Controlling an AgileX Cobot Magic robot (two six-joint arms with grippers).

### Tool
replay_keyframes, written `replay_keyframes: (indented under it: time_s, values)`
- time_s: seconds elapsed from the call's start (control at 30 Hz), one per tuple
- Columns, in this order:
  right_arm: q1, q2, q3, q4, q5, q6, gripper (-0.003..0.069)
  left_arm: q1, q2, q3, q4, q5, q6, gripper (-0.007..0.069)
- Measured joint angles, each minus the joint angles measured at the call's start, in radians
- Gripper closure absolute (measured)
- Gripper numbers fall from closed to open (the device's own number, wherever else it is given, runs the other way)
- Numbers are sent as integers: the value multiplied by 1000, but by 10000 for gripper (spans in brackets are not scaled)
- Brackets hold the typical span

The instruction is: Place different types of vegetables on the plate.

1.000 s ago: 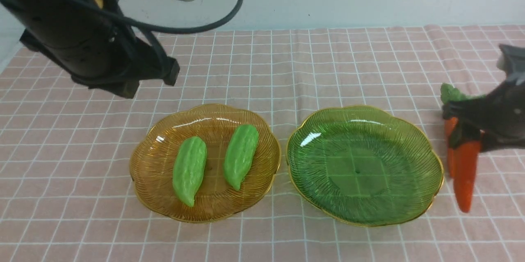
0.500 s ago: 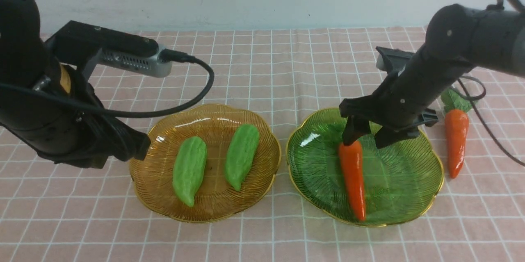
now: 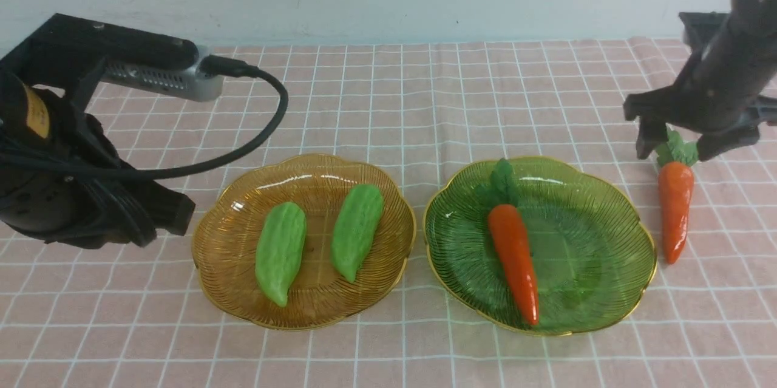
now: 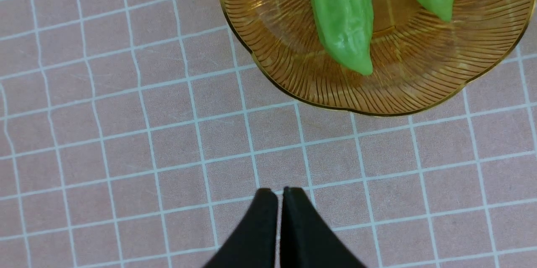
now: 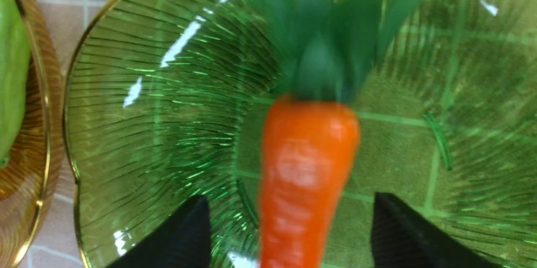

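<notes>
Carrot point(image 5: 308, 167) blurred, tip cut off; right gripper point(image 5: 289, 199) spread empty, left gripper point(image 4: 280, 192) closed empty.

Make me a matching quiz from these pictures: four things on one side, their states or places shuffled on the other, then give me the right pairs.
Column one:
1. left gourd
2. left claw
3. right claw
4. green plate

Column two:
A. open
B. holds one carrot
C. shut
D. lying on the amber plate

Pairs: 1-D, 2-C, 3-A, 4-B
</notes>
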Motion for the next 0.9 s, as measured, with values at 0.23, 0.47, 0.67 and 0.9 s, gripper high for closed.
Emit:
replay_keyframes:
  time_s: [0.23, 0.47, 0.67, 0.9]
  values:
    - [-83, 157, 0, 26, -64, 2, 127, 0, -114, 0, -27, 2, -9, 628]
    - [-83, 197, -25, 70, -29, -38, 405, 0, -193, 0, -45, 5, -10, 628]
    - [-77, 117, -92, 128, 97, -62, 386, 0, -230, 0, -46, 6, -10, 628]
    - [-3, 11, -86, 191, 144, -131, 386, 0, -245, 0, -46, 7, -10, 628]
